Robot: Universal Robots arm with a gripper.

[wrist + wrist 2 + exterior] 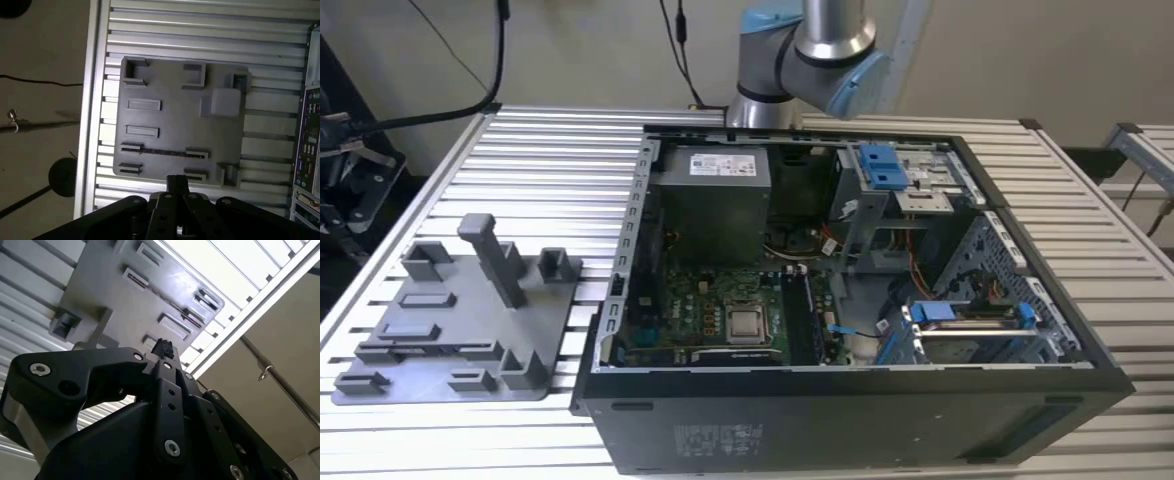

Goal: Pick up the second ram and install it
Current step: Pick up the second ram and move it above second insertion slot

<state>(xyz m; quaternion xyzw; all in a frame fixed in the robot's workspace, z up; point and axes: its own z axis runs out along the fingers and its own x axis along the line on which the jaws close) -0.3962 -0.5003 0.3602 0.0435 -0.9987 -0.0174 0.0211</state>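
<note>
Step in hand, by my read: the pick, approach stage. The hand [177,184] hangs high over the grey tray [175,100] and touches nothing. Its fingers [163,347] look closed on each other in both wrist views, w/ nothing between them.

The second ram [162,151] shows in the first wrist view as a thin dark strip seen edge-on. It stands in the tray between small slotted blocks [196,154]. It's the part nearest the fingertips in that view, but well below them.

The tray lies on the slatted desk [200,35], just beside the open PC case [854,400], on the exterior view's left of it. No install done for this stick: it sits in the tray, not in the case. The memory slots inside the case are too small to tell much.

What the pick calls for, imo:
- fingers opened wider than the board's thin side
- hand turned so the pads face the flat sides
- a straight drop over approx mid-stick, clear of the blocks at each end

The board is thin, so the grip wants to be square. A tilted grip could jam it in the slots.
</note>
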